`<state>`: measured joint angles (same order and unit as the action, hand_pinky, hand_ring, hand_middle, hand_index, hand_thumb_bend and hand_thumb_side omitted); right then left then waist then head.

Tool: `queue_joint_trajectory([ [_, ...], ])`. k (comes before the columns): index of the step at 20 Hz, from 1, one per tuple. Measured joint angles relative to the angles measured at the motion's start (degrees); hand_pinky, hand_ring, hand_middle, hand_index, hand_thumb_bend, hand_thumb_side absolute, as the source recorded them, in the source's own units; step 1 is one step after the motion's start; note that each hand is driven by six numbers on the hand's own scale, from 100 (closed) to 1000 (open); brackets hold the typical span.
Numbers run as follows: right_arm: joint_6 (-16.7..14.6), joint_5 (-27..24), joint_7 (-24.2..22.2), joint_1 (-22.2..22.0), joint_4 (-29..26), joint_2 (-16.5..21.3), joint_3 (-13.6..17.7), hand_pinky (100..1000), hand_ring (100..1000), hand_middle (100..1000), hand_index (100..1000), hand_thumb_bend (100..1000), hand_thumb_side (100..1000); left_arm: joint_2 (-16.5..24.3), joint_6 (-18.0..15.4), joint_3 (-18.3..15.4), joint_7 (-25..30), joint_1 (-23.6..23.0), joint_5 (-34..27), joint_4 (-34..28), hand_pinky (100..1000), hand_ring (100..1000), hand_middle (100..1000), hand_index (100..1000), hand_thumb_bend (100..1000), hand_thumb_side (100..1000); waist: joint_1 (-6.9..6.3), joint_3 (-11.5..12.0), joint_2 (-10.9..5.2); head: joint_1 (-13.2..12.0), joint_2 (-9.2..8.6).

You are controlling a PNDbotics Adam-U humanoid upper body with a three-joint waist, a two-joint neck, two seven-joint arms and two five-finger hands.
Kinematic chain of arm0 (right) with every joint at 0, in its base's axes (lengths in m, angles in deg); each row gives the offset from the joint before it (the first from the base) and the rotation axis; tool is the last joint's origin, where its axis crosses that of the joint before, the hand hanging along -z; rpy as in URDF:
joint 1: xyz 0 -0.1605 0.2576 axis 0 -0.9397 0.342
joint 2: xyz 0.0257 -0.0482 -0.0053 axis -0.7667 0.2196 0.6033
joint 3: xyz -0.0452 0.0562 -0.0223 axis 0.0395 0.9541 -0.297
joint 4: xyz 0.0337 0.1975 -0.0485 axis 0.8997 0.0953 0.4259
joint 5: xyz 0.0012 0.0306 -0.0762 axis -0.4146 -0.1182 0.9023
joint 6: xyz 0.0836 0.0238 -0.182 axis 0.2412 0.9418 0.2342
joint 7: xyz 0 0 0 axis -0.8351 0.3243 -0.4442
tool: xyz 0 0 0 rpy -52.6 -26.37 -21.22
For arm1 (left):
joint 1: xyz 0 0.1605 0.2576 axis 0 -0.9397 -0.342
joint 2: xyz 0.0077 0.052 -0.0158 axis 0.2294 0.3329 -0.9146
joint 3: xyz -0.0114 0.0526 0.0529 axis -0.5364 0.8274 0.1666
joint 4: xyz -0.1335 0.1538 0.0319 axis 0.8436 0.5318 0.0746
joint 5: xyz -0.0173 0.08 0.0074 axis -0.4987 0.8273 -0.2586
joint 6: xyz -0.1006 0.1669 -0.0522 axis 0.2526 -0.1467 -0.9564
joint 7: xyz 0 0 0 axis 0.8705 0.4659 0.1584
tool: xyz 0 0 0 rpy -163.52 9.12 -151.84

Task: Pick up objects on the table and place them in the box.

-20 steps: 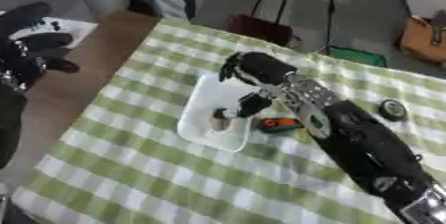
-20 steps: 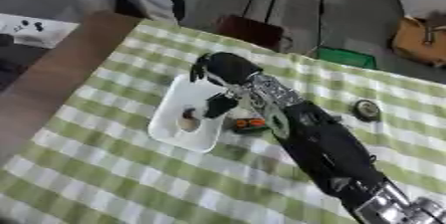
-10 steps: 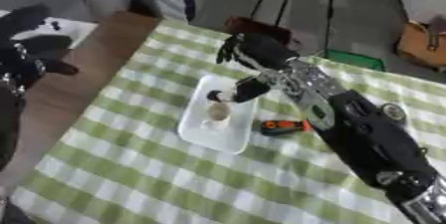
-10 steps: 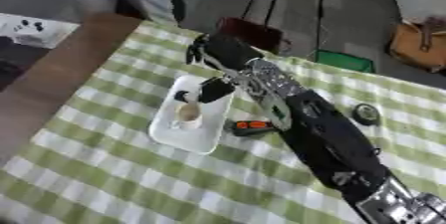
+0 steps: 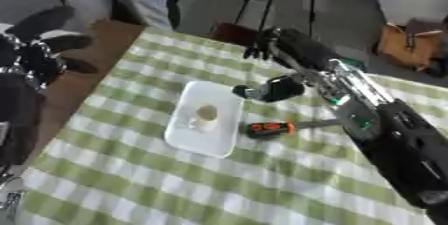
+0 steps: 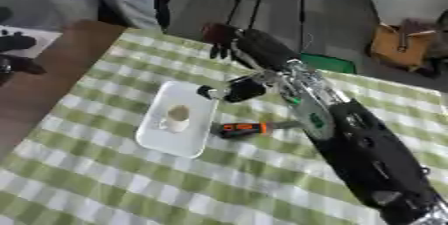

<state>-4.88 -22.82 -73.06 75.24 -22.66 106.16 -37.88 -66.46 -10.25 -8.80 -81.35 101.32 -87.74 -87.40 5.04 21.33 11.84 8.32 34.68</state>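
Right robot hand (image 5: 278,51) above the white box's (image 5: 184,139) far edge, fingers straight, holding nothing. Orange-handled screwdriver (image 5: 282,127) lies on the desk (image 5: 131,189) just beside the box. Left robot hand (image 5: 44,49) idle, fingers relaxed. Advice: descend over the handle, close across it.

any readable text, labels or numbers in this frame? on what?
None readable.
White box: no print shows.
Screwdriver with orange-and-black handle: no marking can be made out.
Right hand and its arm: light patches on the casing, too blurred to read.
Green checked cloth: pattern only.
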Motion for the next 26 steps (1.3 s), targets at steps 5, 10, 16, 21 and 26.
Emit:
queue_joint_trajectory([
  [5, -3.78, -4.35, 2.64, -5.93, -7.19, 1.66, -0.01, 637, 522, 562, 722, 573, 506, 1.67, -0.13, -1.9, -1.95, -1.89, 1.69, 0.34, 627, 777, 859, 840, 671, 767, -1.15, -5.4, 0.4, -4.89, -0.05],
  [10, -6.31, -8.63, 1.87, -12.17, -14.04, 2.59, 1.56, 632, 519, 565, 722, 571, 507, 2.51, -0.08, -4.07, -4.44, -3.32, 3.77, 0.91, 628, 783, 865, 841, 673, 766, -4.06, -9.61, 1.14, -8.88, -0.45],
  [16, -2.28, -16.65, -3.32, -15.38, -22.29, 3.43, 3.99, 626, 514, 558, 714, 575, 500, 2.53, 0.0, -5.42, -6.27, -3.91, 5.5, 1.59, 627, 783, 870, 846, 673, 762, -4.97, -11.75, 1.4, -11.3, -0.57],
  [21, -0.19, -21.75, -6.65, -15.77, -23.88, 3.51, 5.62, 626, 512, 555, 710, 552, 478, 2.51, -0.11, -5.48, -6.48, -3.93, 5.73, 1.89, 626, 783, 869, 847, 670, 765, -5.28, -12.17, 1.5, -11.54, -0.03],
  [26, 0.44, -23.03, -7.47, -15.99, -23.99, 3.46, 6.21, 623, 510, 551, 703, 547, 459, 2.44, -0.19, -5.47, -6.41, -3.95, 5.73, 1.91, 626, 785, 871, 849, 670, 766, -5.92, -12.82, 2.04, -10.82, 0.61],
])
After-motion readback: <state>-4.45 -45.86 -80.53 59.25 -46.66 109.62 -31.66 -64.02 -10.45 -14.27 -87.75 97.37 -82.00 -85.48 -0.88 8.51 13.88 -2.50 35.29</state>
